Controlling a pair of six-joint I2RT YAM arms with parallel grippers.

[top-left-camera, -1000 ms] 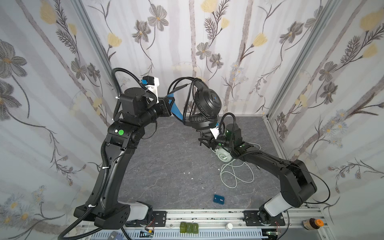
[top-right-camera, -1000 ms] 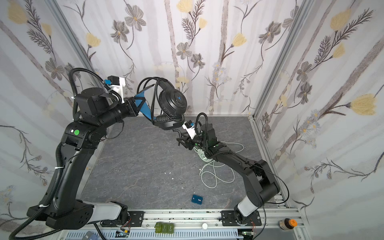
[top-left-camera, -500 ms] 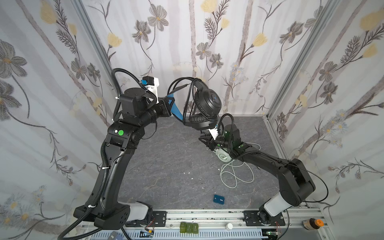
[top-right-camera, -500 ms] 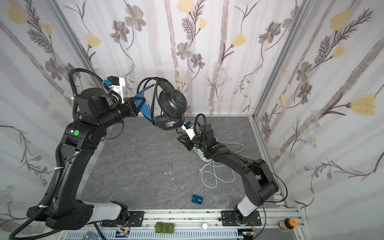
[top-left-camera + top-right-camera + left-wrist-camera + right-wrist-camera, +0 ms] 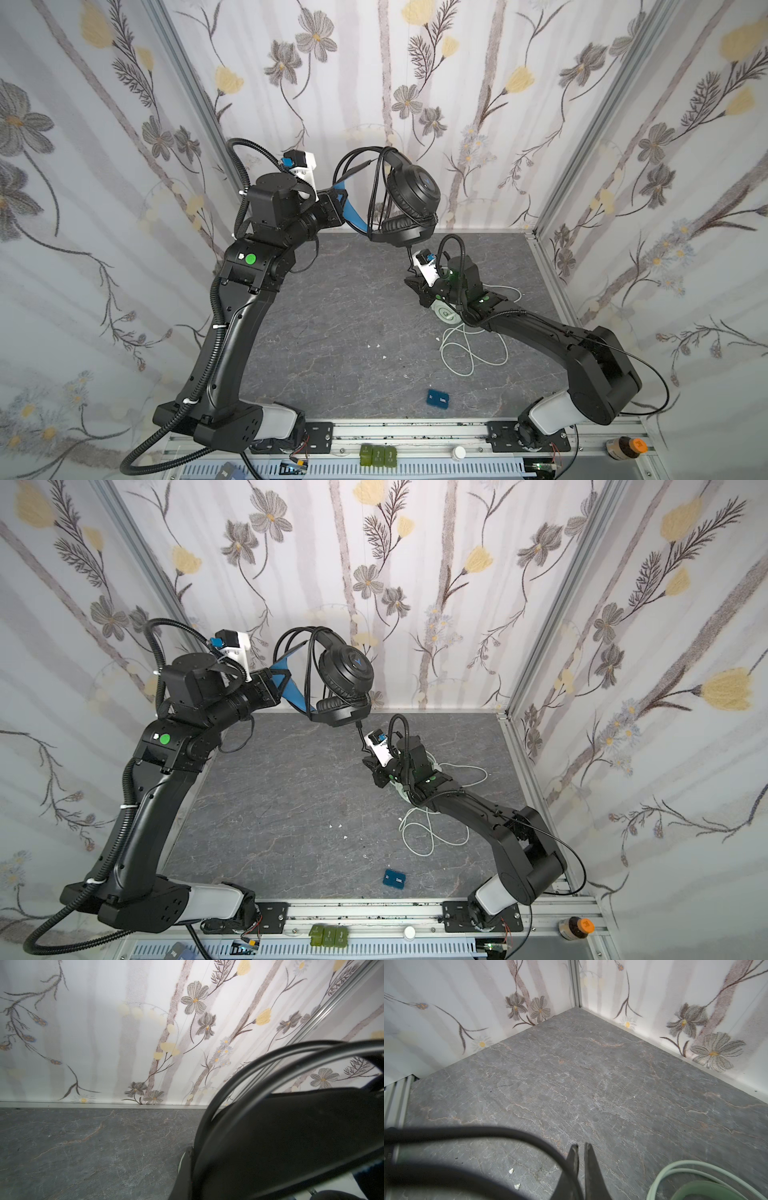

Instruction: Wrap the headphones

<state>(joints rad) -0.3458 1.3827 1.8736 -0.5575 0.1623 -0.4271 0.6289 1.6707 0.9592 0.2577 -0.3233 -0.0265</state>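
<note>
Both top views: left end effector (image 5: 338, 203) clenched on the blue headband of black headphones (image 5: 411, 193), held aloft far behind blue box (image 5: 437, 400). Mint headphones (image 5: 446, 313) on tabletop (image 5: 332, 332) behind the box, under the right arm; pale cable (image 5: 473, 353) looped between them and the box.
Left wrist: black headphones close up, black cable (image 5: 363, 1047) looped across.
Right wrist: right end effector (image 5: 581, 1147) clenched; black cable meets one finger, can't tell if grasped.
</note>
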